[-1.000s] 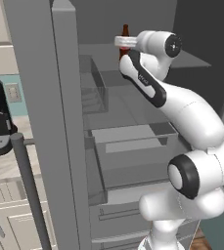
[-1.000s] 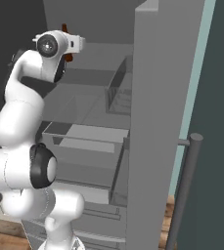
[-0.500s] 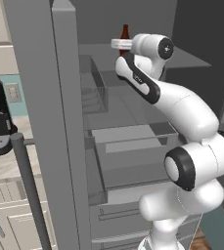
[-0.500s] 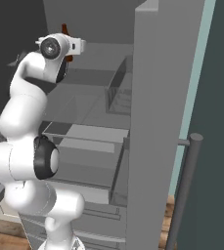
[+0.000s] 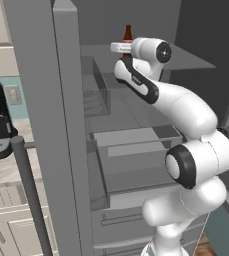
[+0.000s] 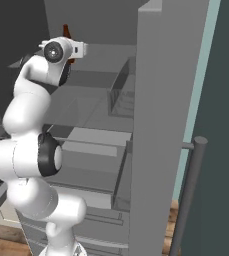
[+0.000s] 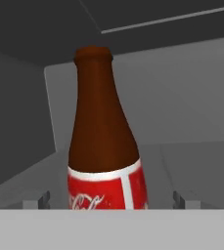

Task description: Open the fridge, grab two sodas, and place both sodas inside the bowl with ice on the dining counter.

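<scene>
One soda: we see a single dark-brown soda bottle (image 7: 105, 146) with a red label, standing upright in the centre of the hand view, neck toward the top of the frame.
Gripper: our gripper (image 7: 111, 199) has its two small finger tips (image 7: 36, 201) low at the left and right of the frame, set wide apart, with the bottle between them and a gap on each side; nothing is clamped.
Bottle against gripper: in the left base view the bottle's neck (image 5: 128, 33) pokes up just behind the white hand at upper centre; in the right base view a sliver of the bottle (image 6: 66, 31) shows above the hand at upper left.
Fridge: the fridge (image 5: 136, 140) stands open, its grey door (image 5: 46, 125) filling the left of the left base view.
Shelf: the bottle sits high on an upper fridge shelf (image 7: 191, 156), grey and flat.
Lower interior: we see clear drawers (image 5: 131, 150) below, mid-frame.
</scene>
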